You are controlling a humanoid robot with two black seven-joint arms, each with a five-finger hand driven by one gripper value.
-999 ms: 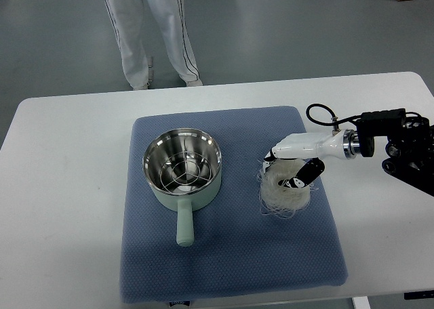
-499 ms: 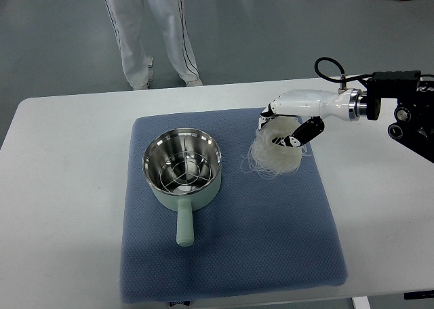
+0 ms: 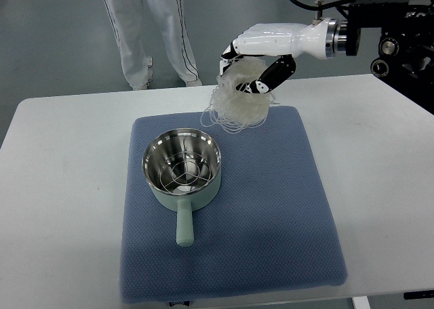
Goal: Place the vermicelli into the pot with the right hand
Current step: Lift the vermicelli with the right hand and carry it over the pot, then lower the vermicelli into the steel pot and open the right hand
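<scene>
My right hand (image 3: 252, 64), white with black fingertips, comes in from the upper right and is shut on a pale, translucent bundle of vermicelli (image 3: 236, 106). The bundle hangs in the air above the far edge of the blue mat, loose strands trailing down toward the pot's far right rim. The pot (image 3: 182, 170) is pale green with a steel inside and a wire rack in it; it stands on the left half of the mat, handle (image 3: 184, 226) pointing toward me. The left hand is out of view.
A blue quilted mat (image 3: 271, 214) covers the middle of the white table (image 3: 61, 187). A person's legs in light trousers (image 3: 152, 31) stand beyond the table's far edge. The right arm's dark wrist hardware (image 3: 397, 34) sits at the upper right.
My right hand has lifted the vermicelli off the mat's right half and carried it up and to the left, toward the far side of the pot. The pot has not moved.
</scene>
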